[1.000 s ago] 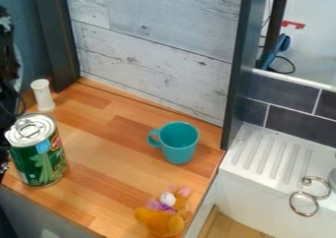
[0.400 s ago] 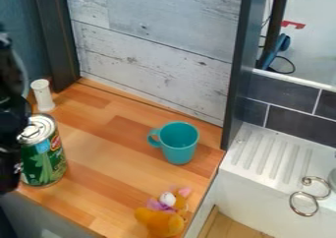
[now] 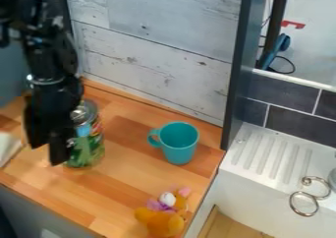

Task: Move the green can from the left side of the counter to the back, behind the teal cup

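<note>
Weathered pale planks (image 3: 157, 40) stood behind a wooden counter (image 3: 125, 183), with a dark upright post (image 3: 235, 84) at their right end. Coming in from the upper left, the black arm (image 3: 49, 67) reached down over the left part of the counter. Its gripper (image 3: 48, 154) hung low there, the two fingers a little apart, with a bit of wood showing between their ends.

Just to the right of the gripper was the can (image 3: 88, 152), partly hidden behind it. It had a green label and a silvery lid, and it stood on the left half of the counter; whether the gripper touched it, I couldn't tell. Near the left edge of the counter lay something pale (image 3: 7, 148), too blurred to name.

Well to the right of the can, a teal mug (image 3: 181, 146) stood upright, its handle turned left. Nearer, by the counter's right edge, was an orange plush toy (image 3: 160, 222) with a white muzzle and something purple at its neck.

Beyond that edge, on the right, sat a white sink (image 3: 263, 158) with a grooved top and curled metal fittings (image 3: 304, 204). Dark tiles (image 3: 298, 124) lined the wall above it. Farther off, at the upper right, were a blue item (image 3: 275, 47) and a small red one (image 3: 293, 24).
</note>
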Motion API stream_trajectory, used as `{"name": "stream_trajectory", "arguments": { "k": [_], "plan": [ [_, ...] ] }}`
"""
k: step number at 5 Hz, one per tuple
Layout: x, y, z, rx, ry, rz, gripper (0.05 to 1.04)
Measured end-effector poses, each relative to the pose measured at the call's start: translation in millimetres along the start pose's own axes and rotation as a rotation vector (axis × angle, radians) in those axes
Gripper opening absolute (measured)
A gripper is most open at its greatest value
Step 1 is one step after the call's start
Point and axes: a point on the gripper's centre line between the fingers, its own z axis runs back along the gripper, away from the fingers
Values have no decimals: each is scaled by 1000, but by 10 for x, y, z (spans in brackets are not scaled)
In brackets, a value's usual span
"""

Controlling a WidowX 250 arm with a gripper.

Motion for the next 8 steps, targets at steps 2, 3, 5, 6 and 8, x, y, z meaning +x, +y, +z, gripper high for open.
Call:
{"name": "stream_trajectory", "arguments": {
  "k": [2,3,5,6,8],
  "plan": [
    [778,95,130,-12,-79,-4,1002],
    [967,181,181,-39,-130,12,1001],
    [732,282,295,-20,-93,83,1001],
    [482,219,472,6,-53,99,1001],
    [-9,68,852,59,-78,145,1001]
  ]
}}
